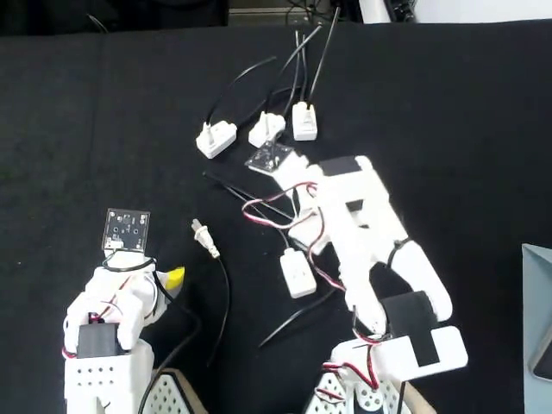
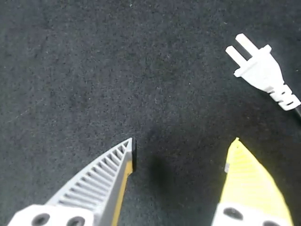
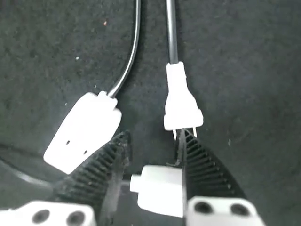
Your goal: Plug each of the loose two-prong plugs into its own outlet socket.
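Right wrist view: right gripper (image 3: 155, 134) part open above white block (image 3: 157, 188), block partly cut off. Corded plug (image 3: 182, 106) prongs just beside fingertip, contact unclear. Left gripper (image 2: 183, 141) apart over surface (image 2: 70, 70). Loose plug (image 2: 261, 70) near, cord cut off.

A: Location of the loose plug?
B: The loose plug (image 1: 204, 238) lies flat on the black worktop (image 1: 69, 129), near the left arm (image 1: 108, 319), cord attached.
A: Remaining fittings?
B: One white socket (image 1: 297, 272) lies beside the right arm (image 1: 362, 233). Three white corded fittings (image 1: 266, 129) sit farther back, close together. The right gripper (image 1: 272, 159) is near the lone socket.
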### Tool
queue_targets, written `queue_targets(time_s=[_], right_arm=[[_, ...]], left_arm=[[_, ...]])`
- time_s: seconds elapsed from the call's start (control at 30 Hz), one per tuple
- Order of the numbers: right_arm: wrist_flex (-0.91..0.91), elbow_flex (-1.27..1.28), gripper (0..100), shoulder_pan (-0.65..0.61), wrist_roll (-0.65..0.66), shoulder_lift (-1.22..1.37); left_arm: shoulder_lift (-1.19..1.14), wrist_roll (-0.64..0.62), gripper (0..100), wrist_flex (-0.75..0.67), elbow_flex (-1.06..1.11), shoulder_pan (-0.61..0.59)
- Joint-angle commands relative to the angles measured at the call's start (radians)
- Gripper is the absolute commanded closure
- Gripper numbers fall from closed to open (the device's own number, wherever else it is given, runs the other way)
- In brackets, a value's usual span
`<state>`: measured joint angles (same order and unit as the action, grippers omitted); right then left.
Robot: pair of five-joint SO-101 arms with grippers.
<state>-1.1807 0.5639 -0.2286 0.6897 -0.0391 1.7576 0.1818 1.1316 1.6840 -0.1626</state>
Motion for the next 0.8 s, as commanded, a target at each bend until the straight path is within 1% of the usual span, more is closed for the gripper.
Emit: queue_targets(time_s=[0.0, 0.37, 0.63, 0.77], right_arm=[[0.083, 0.039, 85.0, -0.015, 0.012, -0.041], [0.212, 0.059, 85.0, 0.003, 0.012, -0.027], [0.21, 0.007, 85.1, 0.014, 0.012, 0.105], [0.187, -0.028, 85.1, 0.034, 0.012, 0.084]], left_arm=[[-0.002, 0.002, 69, 0.003, 0.019, 0.004], [-0.002, 0.002, 69, 0.003, 0.019, 0.004], [-0.002, 0.002, 69, 0.003, 0.019, 0.004], [-0.002, 0.002, 69, 0.003, 0.019, 0.004]])
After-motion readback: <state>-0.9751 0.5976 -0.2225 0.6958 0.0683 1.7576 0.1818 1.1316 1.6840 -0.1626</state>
